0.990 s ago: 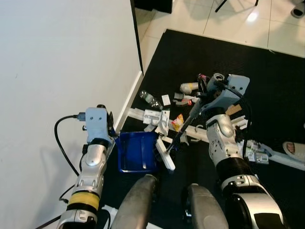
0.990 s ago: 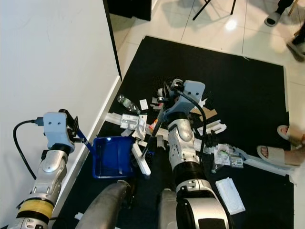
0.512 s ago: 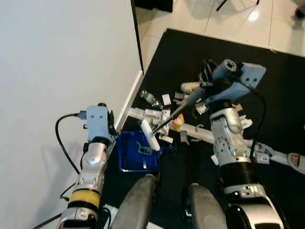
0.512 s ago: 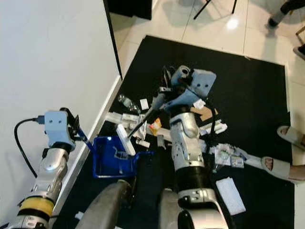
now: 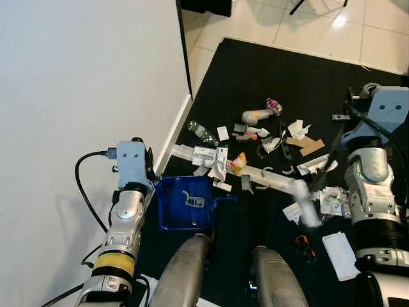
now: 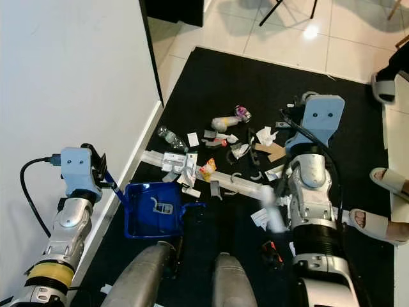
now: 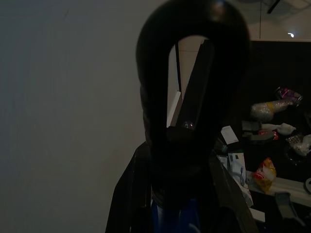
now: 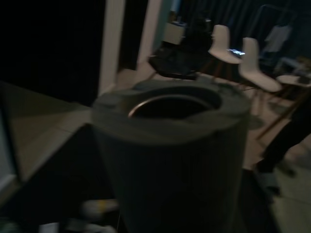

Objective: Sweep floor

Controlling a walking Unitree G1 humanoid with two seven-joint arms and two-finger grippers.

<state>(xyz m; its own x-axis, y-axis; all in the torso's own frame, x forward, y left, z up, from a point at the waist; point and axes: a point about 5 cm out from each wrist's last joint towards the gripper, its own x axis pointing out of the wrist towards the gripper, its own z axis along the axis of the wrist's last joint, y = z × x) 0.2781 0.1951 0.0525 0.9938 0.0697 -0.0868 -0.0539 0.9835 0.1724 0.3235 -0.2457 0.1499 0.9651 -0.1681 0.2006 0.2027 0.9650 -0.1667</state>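
A blue dustpan (image 5: 185, 203) lies on the black mat (image 5: 287, 70) by the wall, with a pale scrap of litter inside it. My left gripper (image 5: 150, 167) is shut on its handle, whose dark loop (image 7: 189, 97) looms in the left wrist view. My right gripper (image 5: 345, 120) is shut on a brush; the dark handle slants down to the blurred white brush head (image 5: 303, 208), right of my legs. The handle's grey end (image 8: 170, 160) shows in the right wrist view. Several scraps are strewn over the mat: a small bottle (image 5: 255, 116), a yellow wrapper (image 5: 238, 163), white strips (image 5: 268, 178).
A white wall (image 5: 83, 96) with a dark edge runs close along my left arm. A person's sandalled foot (image 6: 383, 220) rests at the mat's right edge, and another foot (image 6: 390, 83) is farther back. Pale tile floor (image 5: 275, 25) lies beyond the mat.
My right arm has swung the brush away from the dustpan to the right, over the litter. A pale scrap now lies in the dustpan. The left arm and dustpan have held still.
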